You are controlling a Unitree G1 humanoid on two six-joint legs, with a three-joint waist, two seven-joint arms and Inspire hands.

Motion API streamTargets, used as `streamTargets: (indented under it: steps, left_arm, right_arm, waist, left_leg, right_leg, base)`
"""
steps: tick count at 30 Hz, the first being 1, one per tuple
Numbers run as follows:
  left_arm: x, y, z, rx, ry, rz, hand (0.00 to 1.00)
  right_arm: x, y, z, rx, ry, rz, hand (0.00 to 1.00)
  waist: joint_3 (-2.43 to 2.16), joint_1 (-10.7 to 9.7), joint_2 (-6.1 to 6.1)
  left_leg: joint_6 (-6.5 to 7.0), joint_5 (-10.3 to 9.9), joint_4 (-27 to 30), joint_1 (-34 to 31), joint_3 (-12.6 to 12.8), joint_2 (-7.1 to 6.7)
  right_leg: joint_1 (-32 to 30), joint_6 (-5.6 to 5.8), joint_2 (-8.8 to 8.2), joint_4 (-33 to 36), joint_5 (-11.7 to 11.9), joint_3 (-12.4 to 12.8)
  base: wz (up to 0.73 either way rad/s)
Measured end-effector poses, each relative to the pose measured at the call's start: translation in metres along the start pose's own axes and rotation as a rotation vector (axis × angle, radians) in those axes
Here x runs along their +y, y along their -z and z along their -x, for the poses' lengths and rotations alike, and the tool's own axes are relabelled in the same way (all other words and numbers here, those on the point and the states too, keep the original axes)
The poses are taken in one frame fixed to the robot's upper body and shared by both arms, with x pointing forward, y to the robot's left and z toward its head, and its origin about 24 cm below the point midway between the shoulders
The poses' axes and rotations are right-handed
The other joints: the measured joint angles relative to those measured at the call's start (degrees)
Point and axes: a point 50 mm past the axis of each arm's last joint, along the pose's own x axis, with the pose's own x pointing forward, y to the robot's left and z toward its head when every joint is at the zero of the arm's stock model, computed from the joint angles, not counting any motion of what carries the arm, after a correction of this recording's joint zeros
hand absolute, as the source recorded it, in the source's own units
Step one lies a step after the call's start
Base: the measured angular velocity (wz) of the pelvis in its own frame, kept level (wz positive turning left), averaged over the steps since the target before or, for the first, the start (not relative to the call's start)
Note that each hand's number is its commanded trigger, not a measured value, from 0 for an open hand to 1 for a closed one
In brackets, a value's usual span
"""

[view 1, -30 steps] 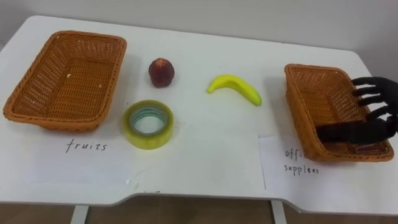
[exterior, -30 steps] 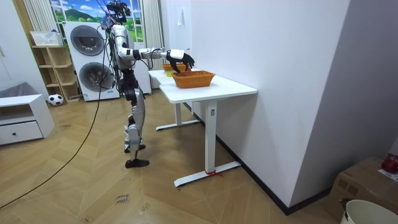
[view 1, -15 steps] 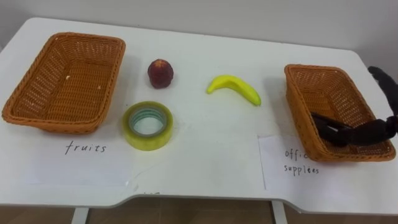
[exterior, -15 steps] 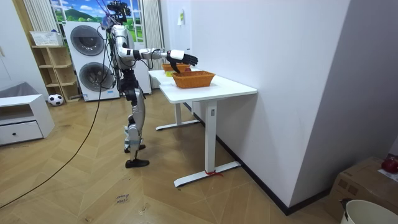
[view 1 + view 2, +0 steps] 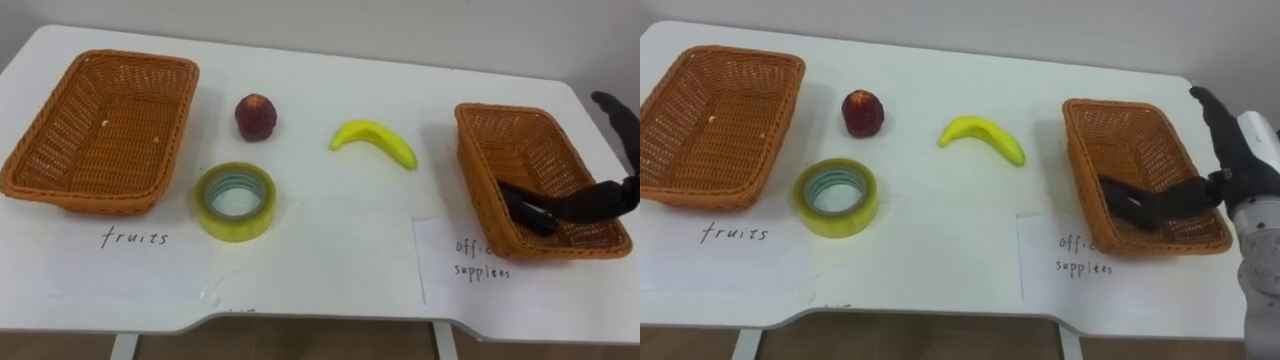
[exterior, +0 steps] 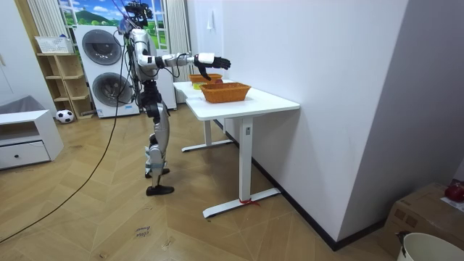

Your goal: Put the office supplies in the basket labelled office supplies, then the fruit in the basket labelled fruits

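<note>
Yellow curved banana point(image 5: 375, 142) lies on white table point(image 5: 330, 85); right hand point(image 5: 1243, 150) hovers, fingers straight.

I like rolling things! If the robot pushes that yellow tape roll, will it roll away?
Probably not: the tape roll lies flat on the table, so it would likely slide. Its open middle suggests it is fairly light. Tipped onto its edge, it could roll.

There are two baskets point(image 5: 90, 200) point(image 5: 475, 190), two paper labels point(image 5: 140, 262) point(image 5: 480, 285), one banana point(image 5: 375, 140), one peach point(image 5: 255, 117), one tape roll point(image 5: 236, 228) and one dark object point(image 5: 1125, 200).
</note>
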Motion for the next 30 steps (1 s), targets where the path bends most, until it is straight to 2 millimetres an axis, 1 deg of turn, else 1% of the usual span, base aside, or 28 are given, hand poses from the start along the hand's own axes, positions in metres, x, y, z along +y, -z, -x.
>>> streamTargets:
  steps: [2, 7, 10, 11, 13, 16, 20, 24, 25, 26, 27, 28, 29, 30]
  left_arm:
    - [0.000, 0.003, 0.000, 0.012, 0.002, 0.000, 0.00]
    - [-0.001, 0.005, 0.000, 0.022, 0.002, -0.001, 0.00]
    - [-0.001, 0.004, 0.000, 0.020, 0.003, 0.002, 0.00]
    - [-0.002, 0.000, -0.001, 0.012, 0.003, 0.005, 0.00]
    - [-0.002, -0.001, -0.001, 0.008, 0.004, 0.006, 0.00]
    - [-0.003, -0.005, -0.002, -0.001, 0.005, 0.008, 0.00]
    - [-0.003, -0.004, -0.002, 0.004, 0.006, 0.007, 0.00]
    - [-0.003, -0.004, -0.001, 0.003, 0.006, 0.006, 0.00]
    - [-0.004, -0.003, -0.001, 0.005, 0.006, 0.008, 0.00]
    - [-0.006, -0.005, -0.001, 0.002, 0.007, 0.011, 0.00]
    - [-0.007, -0.005, -0.001, 0.001, 0.008, 0.013, 0.00]
    - [-0.008, -0.004, -0.001, 0.007, 0.012, 0.014, 0.00]
    - [-0.010, -0.006, -0.001, 0.005, 0.016, 0.015, 0.00]
    - [-0.011, -0.005, -0.001, 0.006, 0.018, 0.015, 0.00]
  right_arm:
    - [-0.002, -0.006, 0.000, -0.023, 0.013, 0.001, 0.00]
    - [-0.011, -0.023, -0.006, -0.092, 0.059, -0.031, 0.00]
    - [-0.016, -0.031, -0.009, -0.124, 0.082, -0.060, 0.00]
    - [-0.017, -0.035, -0.009, -0.140, 0.087, -0.068, 0.00]
    - [-0.019, -0.042, -0.008, -0.171, 0.095, -0.085, 0.00]
    - [-0.024, -0.053, -0.009, -0.215, 0.114, -0.091, 0.00]
    - [-0.031, -0.069, -0.009, -0.285, 0.140, -0.114, 0.00]
    - [-0.030, -0.073, -0.009, -0.305, 0.138, -0.139, 0.00]
    - [-0.028, -0.078, -0.010, -0.322, 0.134, -0.147, 0.00]
    - [-0.026, -0.084, -0.012, -0.340, 0.129, -0.154, 0.00]
    - [-0.025, -0.086, -0.012, -0.349, 0.127, -0.155, 0.00]
    - [-0.023, -0.090, -0.013, -0.363, 0.119, -0.157, 0.00]
    - [-0.019, -0.093, -0.014, -0.369, 0.110, -0.160, 0.00]
    - [-0.017, -0.095, -0.014, -0.372, 0.102, -0.161, 0.00]
  waist:
    - [-0.14, 0.09, -0.33]
    - [-0.15, -0.18, -0.59]
    - [-0.11, 0.04, -0.53]
    - [-0.14, 0.06, -0.57]
    - [0.00, 0.18, -0.36]
    - [0.03, 0.30, -0.30]
    - [-0.07, 0.94, -0.09]
    - [-0.13, 1.71, 0.00]
    - [0.16, 1.79, 0.47]
    - [0.09, 1.85, 0.47]
    - [0.14, 1.85, 0.60]
    - [0.28, 2.45, 0.90]
    - [0.18, 3.31, 1.16]
    - [0.09, 3.40, 1.32]
  left_leg:
    - [0.00, 0.00, 0.01, -0.01, -0.01, -0.01]
    - [0.00, 0.00, 0.10, -0.05, -0.01, 0.00]
    - [0.00, 0.00, 0.05, -0.04, -0.02, 0.01]
    - [0.00, 0.00, 0.04, -0.05, -0.02, 0.02]
    - [0.01, 0.00, 0.05, -0.09, -0.03, 0.08]
    - [0.00, 0.00, 0.05, -0.15, -0.09, 0.07]
    - [0.00, 0.00, 0.15, -0.08, -0.37, 0.08]
    - [0.00, 0.00, 0.54, 0.03, -1.02, 0.05]
    - [0.00, 0.00, 0.54, -0.03, -1.31, 0.05]
    - [0.00, 0.00, 0.54, -0.03, -1.61, 0.02]
    - [0.00, 0.00, 0.55, -0.08, -1.68, 0.01]
    - [0.00, 0.01, 0.57, -0.10, -1.70, 0.01]
    - [0.00, 0.01, 0.68, -0.21, -2.01, 0.02]
    - [0.00, 0.01, 0.75, -0.26, -2.27, 0.02]
  right_leg:
    - [0.02, 0.00, 0.00, 0.00, 0.00, 0.10]
    - [0.02, 0.00, 0.02, -0.01, 0.00, 0.29]
    - [0.01, 0.00, 0.02, 0.07, 0.00, 0.32]
    - [-0.02, 0.00, 0.02, 0.19, 0.00, 0.26]
    - [-0.24, 0.00, 0.02, 0.70, 0.00, 0.04]
    - [-0.36, 0.00, -0.03, 0.73, 0.00, -0.38]
    - [-0.12, 0.00, -0.05, 0.61, 0.00, -1.35]
    - [0.24, 0.00, -0.13, 0.62, 0.00, -1.86]
    - [0.23, 0.00, -0.12, 0.60, 0.00, -1.95]
    - [0.23, 0.00, -0.15, 0.60, 0.00, -2.25]
    - [0.26, 0.00, -0.17, 0.61, 0.00, -2.69]
    - [0.34, 0.00, -0.17, 0.61, 0.00, -2.99]
    - [0.44, 0.00, -0.18, 0.57, 0.00, -3.30]
    - [0.55, 0.00, -0.20, 0.58, 0.00, -3.52]
  base:
    - [0.00]
    - [0.00]
    - [0.00]
    - [0.00]
    - [0.00]
    - [0.00]
    - [0.02]
    - [0.05]
    - [0.06]
    - [0.07]
    - [0.07]
    - [0.00]
    - [0.04]
    - [0.18]
